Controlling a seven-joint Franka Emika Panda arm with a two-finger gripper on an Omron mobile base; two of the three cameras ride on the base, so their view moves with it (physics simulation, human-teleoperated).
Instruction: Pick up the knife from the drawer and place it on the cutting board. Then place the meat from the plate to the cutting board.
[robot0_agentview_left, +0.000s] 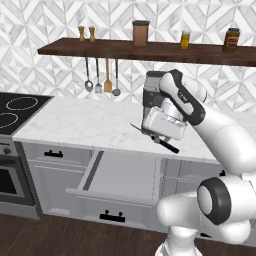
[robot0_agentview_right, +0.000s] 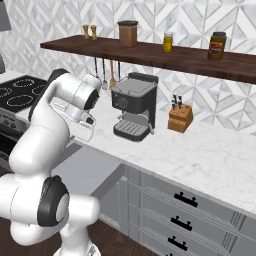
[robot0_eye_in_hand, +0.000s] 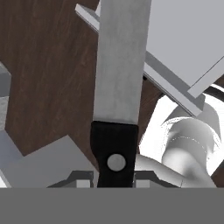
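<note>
1. The robot's dark two-finger pincer (robot0_agentview_left: 159, 134) is closed tight on the slim kitchen knife with the black handle and light grey blade (robot0_agentview_left: 153, 137), carried clear above the white marble-look counter (robot0_agentview_left: 90, 125). In the hand view the black riveted handle (robot0_eye_in_hand: 114, 159) rises right between the finger tips, which are clamped on it, and the blade runs straight away from the camera.
2. The knife hangs slanted, tip toward the stove side and handle end toward the arm; that looks like a transit pose, out of the drawer and not yet set down.
3. Below it, the wide shallow grey drawer with the light grey inside and black bar handle (robot0_agentview_left: 117, 185) stands pulled out.
4. The cutting board cannot be made out from here, so the placing is judged still ahead.
5. Further off, a black and grey coffee machine (robot0_agentview_right: 134, 106) and a wooden knife block (robot0_agentview_right: 180, 116) stand on the counter.
</note>
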